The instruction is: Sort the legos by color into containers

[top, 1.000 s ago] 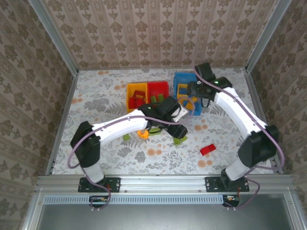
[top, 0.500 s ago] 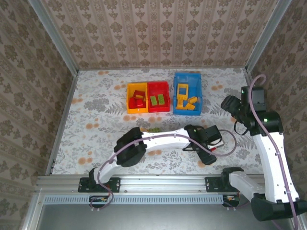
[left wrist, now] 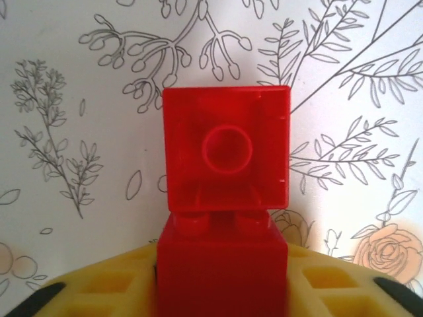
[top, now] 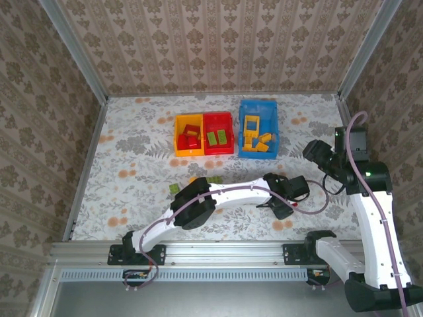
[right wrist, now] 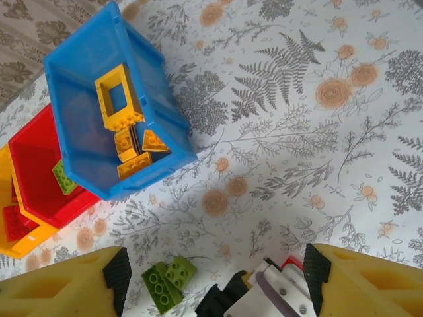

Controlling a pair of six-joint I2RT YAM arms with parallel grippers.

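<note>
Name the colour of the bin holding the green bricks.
Red. The bin shows best in the top external view.

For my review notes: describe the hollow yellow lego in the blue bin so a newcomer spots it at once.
Three bins sit in a row at the far side of the table; the blue bin is the rightmost. At its far end lies the yellow frame brick. Unlike the solid yellow bricks bunched at the near end, it is an open rectangle with a hollow middle.
</note>
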